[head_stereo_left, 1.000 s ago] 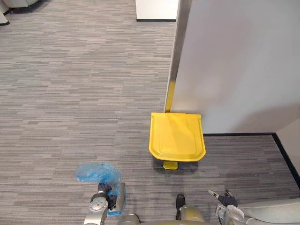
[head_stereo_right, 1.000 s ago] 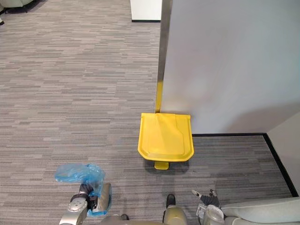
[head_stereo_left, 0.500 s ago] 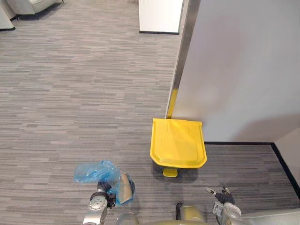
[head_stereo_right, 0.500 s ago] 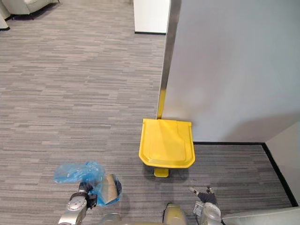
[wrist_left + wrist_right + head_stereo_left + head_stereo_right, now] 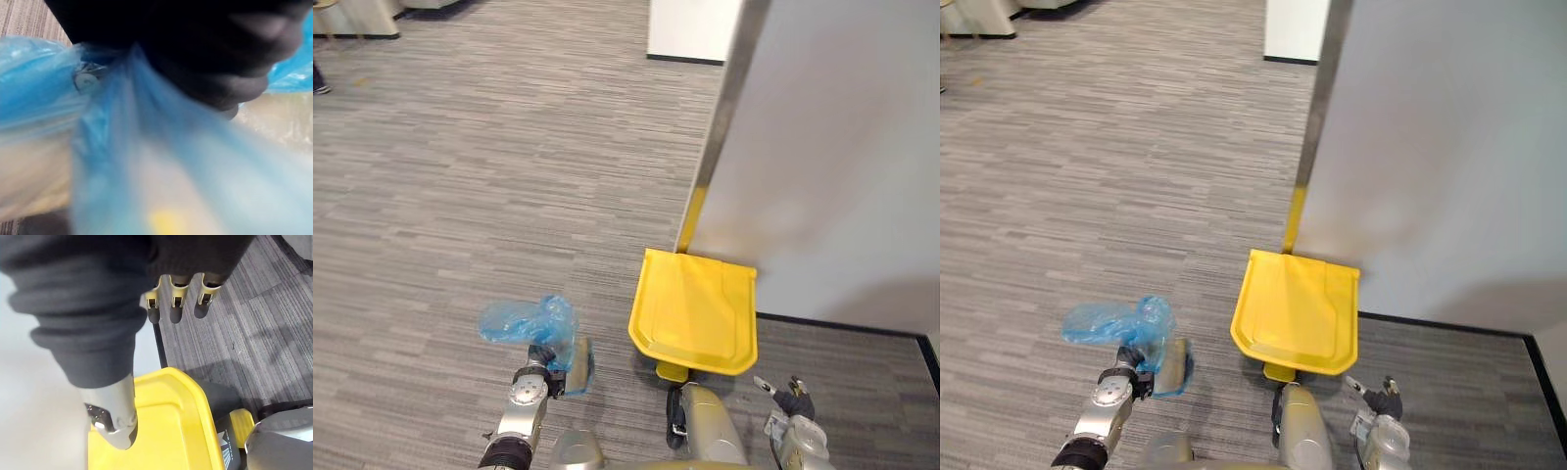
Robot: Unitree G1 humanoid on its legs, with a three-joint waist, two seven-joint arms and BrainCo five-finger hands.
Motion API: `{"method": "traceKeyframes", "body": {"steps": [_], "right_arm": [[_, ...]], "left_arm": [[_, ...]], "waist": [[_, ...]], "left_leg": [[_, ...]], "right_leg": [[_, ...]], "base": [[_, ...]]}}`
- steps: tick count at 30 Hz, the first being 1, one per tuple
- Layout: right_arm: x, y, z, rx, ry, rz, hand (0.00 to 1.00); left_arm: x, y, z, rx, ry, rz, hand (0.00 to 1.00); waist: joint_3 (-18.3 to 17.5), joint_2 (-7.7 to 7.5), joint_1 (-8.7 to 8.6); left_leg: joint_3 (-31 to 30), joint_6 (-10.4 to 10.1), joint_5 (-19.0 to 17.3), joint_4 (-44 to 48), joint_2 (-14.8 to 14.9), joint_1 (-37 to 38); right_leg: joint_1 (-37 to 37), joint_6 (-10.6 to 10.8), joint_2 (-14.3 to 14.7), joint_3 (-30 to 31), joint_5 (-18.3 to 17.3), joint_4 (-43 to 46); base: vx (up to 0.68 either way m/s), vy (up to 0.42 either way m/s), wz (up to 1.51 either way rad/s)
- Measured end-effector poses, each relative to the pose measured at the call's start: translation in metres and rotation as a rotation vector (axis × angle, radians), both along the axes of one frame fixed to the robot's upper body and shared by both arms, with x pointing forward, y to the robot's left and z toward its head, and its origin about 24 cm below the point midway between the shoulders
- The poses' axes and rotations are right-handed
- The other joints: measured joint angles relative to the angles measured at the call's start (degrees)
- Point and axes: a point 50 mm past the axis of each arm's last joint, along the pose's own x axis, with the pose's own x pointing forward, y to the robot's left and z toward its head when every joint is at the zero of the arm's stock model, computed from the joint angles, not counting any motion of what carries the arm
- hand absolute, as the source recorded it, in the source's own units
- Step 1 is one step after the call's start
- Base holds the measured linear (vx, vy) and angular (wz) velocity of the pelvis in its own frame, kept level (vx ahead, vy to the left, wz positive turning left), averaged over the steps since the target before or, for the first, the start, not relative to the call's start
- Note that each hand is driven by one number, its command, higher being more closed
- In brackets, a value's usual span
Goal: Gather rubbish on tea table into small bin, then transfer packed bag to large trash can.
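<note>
- The left hand (image 5: pixel 540 360) is low in the left eye view, above the grey striped carpet floor (image 5: pixel 460 196), its fingers closed round the gathered neck of a crumpled translucent blue plastic bag (image 5: pixel 524 321).
- Part of the bag bunches up above the hand, and the rest hangs just beside it, clear of the floor.
- In the left wrist view the blue film (image 5: pixel 122 161) stretches out from under the hand's dark cover, with pale contents and a yellow blotch showing through.
- A yellow plastic trash can (image 5: pixel 695 313) with its flat lid shut stands on the carpet against a pale grey wall panel (image 5: pixel 842 147), at the foot of the panel's metal edge strip (image 5: pixel 720 127).
- Its yellow foot pedal (image 5: pixel 671 371) juts out at the near side.
- The right hand (image 5: pixel 790 399) is beside the can, empty, its fingers (image 5: pixel 176 303) relaxed and nearly straight with the thumb (image 5: pixel 115 416) apart from them.
</note>
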Motion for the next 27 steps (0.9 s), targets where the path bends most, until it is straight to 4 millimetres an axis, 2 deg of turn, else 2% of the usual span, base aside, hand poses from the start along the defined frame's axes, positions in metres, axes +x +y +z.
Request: {"method": "traceKeyframes", "body": {"steps": [1,3,12,13,17,19,21,24,25,26,27], "right_arm": [[-0.003,0.000,-0.001,0.004,0.006,-0.008,0.00],[-0.006,0.001,-0.002,0.016,0.011,-0.027,0.00],[0.006,0.005,0.001,0.037,-0.026,-0.022,0.00],[0.008,0.004,0.003,0.032,-0.036,-0.021,0.00],[0.008,0.003,0.004,0.026,-0.040,-0.020,0.00],[0.008,0.006,0.004,0.026,-0.034,0.005,0.00],[0.008,0.009,0.003,0.029,-0.030,0.016,0.00],[-0.006,0.010,-0.002,0.026,0.010,0.021,0.00],[-0.010,0.009,-0.003,0.026,0.022,0.020,0.00],[-0.015,0.012,-0.006,0.034,0.037,0.017,0.00],[-0.024,0.017,-0.010,0.051,0.063,0.012,0.00]], "left_arm": [[0.000,0.000,0.000,-0.002,0.002,-0.003,1.00],[0.000,-0.003,-0.001,-0.011,0.001,-0.003,1.00],[-0.008,-0.007,-0.006,-0.028,0.024,0.009,1.00],[-0.008,-0.007,-0.005,-0.027,0.022,0.009,1.00],[-0.011,-0.007,-0.002,-0.025,0.001,0.012,1.00],[-0.014,-0.006,-0.004,-0.025,0.010,0.015,1.00],[-0.017,-0.006,-0.005,-0.025,0.019,0.017,1.00],[-0.021,-0.008,-0.008,-0.026,0.032,0.009,1.00],[-0.022,-0.009,-0.009,-0.028,0.035,0.006,1.00],[-0.023,-0.013,-0.009,-0.041,0.034,0.005,1.00],[-0.023,-0.011,-0.009,-0.036,0.034,0.006,1.00]], "waist": [[-0.06,0.12,-0.01],[-0.37,1.33,-0.14],[-1.59,2.08,-0.07],[-1.82,2.19,-0.10],[-2.80,2.01,-0.01],[-3.23,1.80,0.06],[-3.66,1.52,0.12],[-4.51,0.20,0.04],[-4.79,0.32,0.07],[-5.35,1.60,0.04],[-6.19,0.14,-0.54]], "left_leg": [[-0.66,-0.32,-0.24,0.36,0.14,-0.20],[-2.36,-1.72,-1.46,1.76,1.72,-1.61],[-0.40,-1.85,-1.39,1.73,4.14,-2.29],[0.10,-2.49,-1.05,1.71,4.40,-2.27],[1.25,-3.05,-0.73,1.35,4.45,-1.75],[2.17,-4.04,-0.10,0.71,4.35,-1.15],[3.50,-4.18,-0.01,-1.23,4.27,-0.07],[4.09,-4.28,0.18,-2.64,4.13,0.04],[3.90,-4.18,0.82,-2.90,4.34,-0.28],[3.44,-4.73,2.97,-5.00,5.21,-0.89],[2.45,-4.98,4.95,-6.79,4.32,-1.42]], "right_leg": [[0.00,-0.09,0.06,-0.14,-0.68,0.70],[-0.21,-0.97,0.40,-2.15,-1.51,1.28],[-1.59,-2.42,2.96,-1.67,-0.97,0.81],[-1.55,-2.76,3.21,-1.57,-0.53,0.39],[-1.35,-2.79,3.39,-1.01,0.38,-0.26],[-0.72,-2.57,3.63,-0.40,1.65,-1.38],[-0.27,-2.43,3.72,0.11,3.03,-2.55],[-0.17,-1.38,3.06,1.00,4.69,-3.88],[0.23,-1.04,3.07,0.66,5.63,-5.35],[0.30,-1.00,3.65,0.53,6.31,-4.16],[-0.10,-0.80,2.19,0.68,2.67,5.73]], "base": [[0.13,-0.101,0.46],[0.11,-0.046,0.28],[0.07,-0.026,-0.09],[0.01,-0.010,-0.17],[-0.03,-0.005,-0.08],[-0.08,0.005,-0.12],[-0.13,0.001,-0.09],[-0.17,-0.030,0.08],[-0.22,-0.025,0.15],[-0.20,-0.040,0.34],[-0.21,-0.089,0.38]]}}
